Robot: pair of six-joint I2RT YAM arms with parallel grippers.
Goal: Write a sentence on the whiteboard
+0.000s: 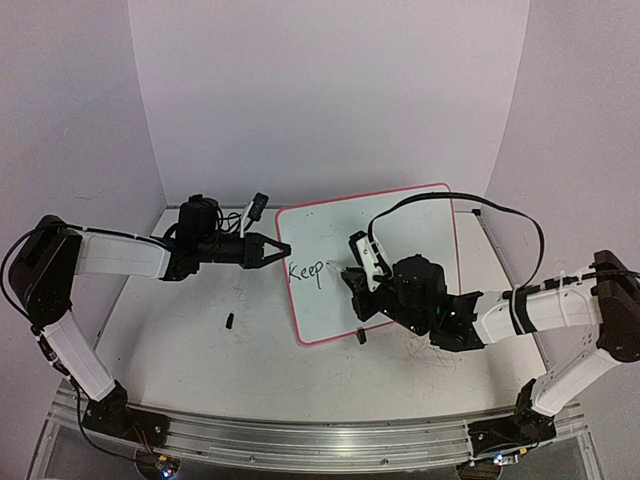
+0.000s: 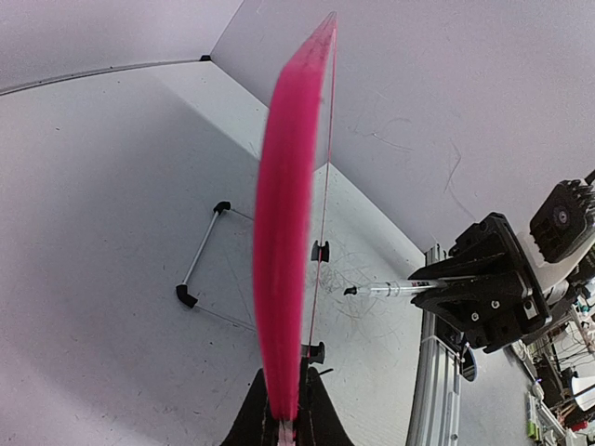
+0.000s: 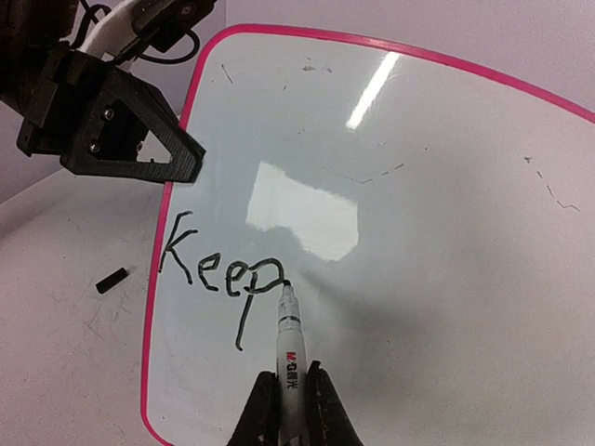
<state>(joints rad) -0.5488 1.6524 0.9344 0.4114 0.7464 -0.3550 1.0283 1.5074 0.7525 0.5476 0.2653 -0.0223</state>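
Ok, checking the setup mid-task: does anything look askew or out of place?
The whiteboard lies rotated, not square to the table. A small black piece, maybe a cap, lies loose on the table left of it.

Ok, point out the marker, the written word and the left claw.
marker (image 3: 289,348), right wrist view, on its labelled barrel.
written word (image 3: 223,276), right wrist view, on its middle letters.
left claw (image 1: 279,250), top view, at its fingertips.
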